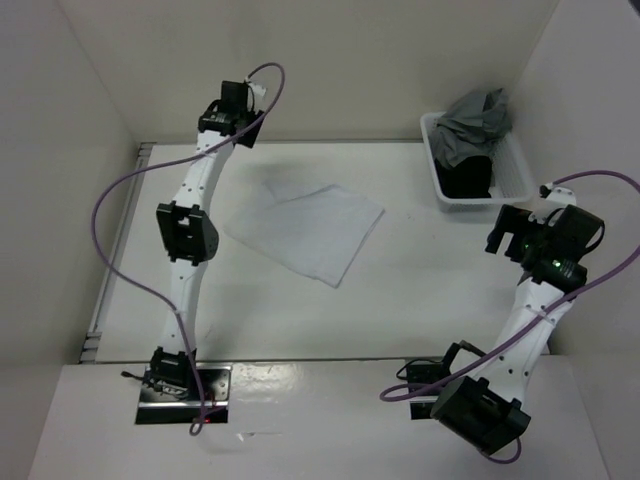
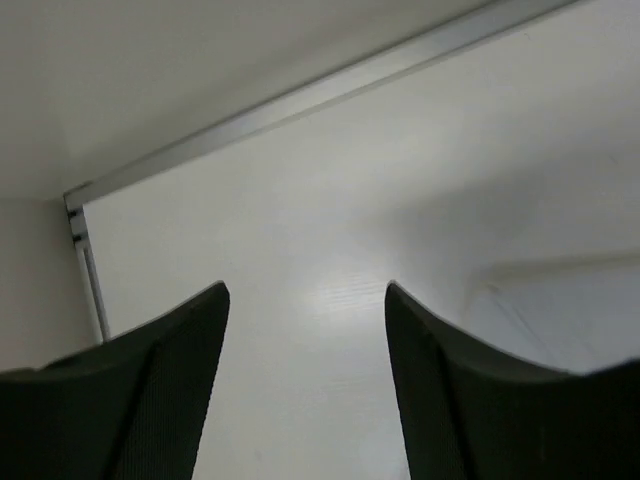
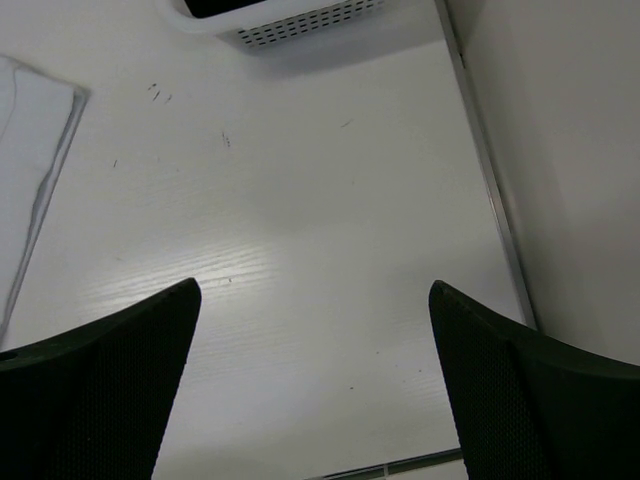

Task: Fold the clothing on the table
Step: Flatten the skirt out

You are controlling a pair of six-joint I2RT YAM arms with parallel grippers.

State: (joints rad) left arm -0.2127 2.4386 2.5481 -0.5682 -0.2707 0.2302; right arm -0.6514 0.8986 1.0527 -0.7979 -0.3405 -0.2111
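The table (image 1: 430,300) under me is a wide, smooth white slab, boxed in by pale walls (image 1: 330,60), with a thin metal rail (image 2: 300,100) along its far edge. In the far right corner sits a white plastic mesh basket (image 1: 520,180). It holds a crumpled grey garment (image 1: 478,118) heaped over a black garment (image 1: 468,182). Between each of my grippers and the cloth there is only bare tabletop.

The clothing (image 1: 310,232) lies flat near the middle of the table, a little left of centre and turned cornerwise. My left gripper (image 2: 305,300) hangs over the far left part, near the rail. Its jaws are parted and hold nothing, and the cloth's edge shows just off to its right. My right gripper (image 3: 315,300) hangs by the basket, well apart from the cloth. Its jaws are spread wide and empty, with the cloth's corner at the left of its view.

The cloth is thin, soft, plain white and faintly wrinkled, roughly four-sided, with a faint fold line near its far corner.
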